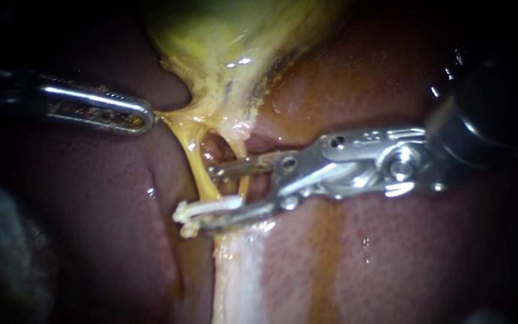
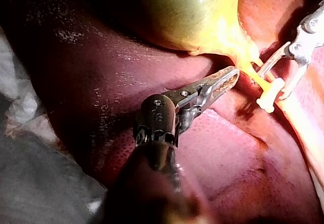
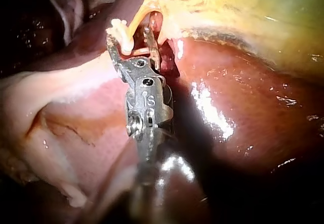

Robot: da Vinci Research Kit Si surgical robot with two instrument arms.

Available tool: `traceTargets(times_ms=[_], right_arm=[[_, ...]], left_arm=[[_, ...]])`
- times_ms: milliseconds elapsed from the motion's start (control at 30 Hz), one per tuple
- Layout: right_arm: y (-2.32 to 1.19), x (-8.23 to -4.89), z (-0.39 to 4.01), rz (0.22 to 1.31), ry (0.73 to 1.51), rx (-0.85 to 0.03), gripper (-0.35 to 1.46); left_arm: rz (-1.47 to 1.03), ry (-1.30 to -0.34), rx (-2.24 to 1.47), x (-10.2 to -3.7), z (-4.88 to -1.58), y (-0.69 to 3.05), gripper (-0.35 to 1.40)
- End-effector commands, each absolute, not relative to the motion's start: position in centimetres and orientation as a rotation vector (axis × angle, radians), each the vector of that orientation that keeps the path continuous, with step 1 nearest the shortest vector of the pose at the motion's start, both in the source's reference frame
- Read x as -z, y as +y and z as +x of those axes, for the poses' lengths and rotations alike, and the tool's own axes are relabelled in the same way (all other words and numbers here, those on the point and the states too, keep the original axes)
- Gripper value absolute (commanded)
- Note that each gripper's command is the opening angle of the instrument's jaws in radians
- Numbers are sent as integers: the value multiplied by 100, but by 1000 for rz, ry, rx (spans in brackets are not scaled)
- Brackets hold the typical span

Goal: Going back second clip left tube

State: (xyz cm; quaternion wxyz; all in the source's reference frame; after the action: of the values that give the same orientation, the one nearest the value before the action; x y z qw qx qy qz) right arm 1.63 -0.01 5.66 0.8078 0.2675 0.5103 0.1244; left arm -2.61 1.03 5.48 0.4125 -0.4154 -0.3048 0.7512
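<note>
A white clip (image 1: 206,209) sits across the yellow left tube (image 1: 194,161) below the gallbladder (image 1: 229,36). My right instrument (image 1: 208,201) comes in from the right with its jaws open on either side of that tube; the lower jaw lies just under the clip. In the right wrist view the open jaws (image 3: 129,36) frame the clip (image 3: 120,31). My left instrument (image 1: 148,117) is shut on a yellow strand at the gallbladder's neck and holds it stretched to the left. The left wrist view shows these jaws (image 2: 230,77) closed beside the clip (image 2: 271,95).
A second thin tube (image 1: 242,153) runs just right of the clipped one, behind the upper jaw. Dark red liver (image 1: 391,252) surrounds everything, with a pale whitish band (image 1: 238,276) running down from the clip. White gauze (image 2: 20,107) lies beside the liver.
</note>
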Motion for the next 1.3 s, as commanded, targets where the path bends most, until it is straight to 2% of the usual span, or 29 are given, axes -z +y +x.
traceTargets(times_ms=[33,333,567,900,1300], right_arm=[[-2,-563,157,555,1093,-264,50],[1,-530,99,435,1104,-217,50],[11,-523,65,369,1099,-208,50],[22,-525,46,375,1101,-195,50],[23,-527,45,392,1107,-175,50]], left_arm=[[-1045,-767,-1890,-548,-260,103,-35],[-1045,-767,-1890,-549,-260,103,-35],[-1045,-767,-1890,-549,-260,103,-35],[-1048,-762,-1887,-552,-267,104,-35],[-1060,-752,-1891,-586,-309,99,-35]])
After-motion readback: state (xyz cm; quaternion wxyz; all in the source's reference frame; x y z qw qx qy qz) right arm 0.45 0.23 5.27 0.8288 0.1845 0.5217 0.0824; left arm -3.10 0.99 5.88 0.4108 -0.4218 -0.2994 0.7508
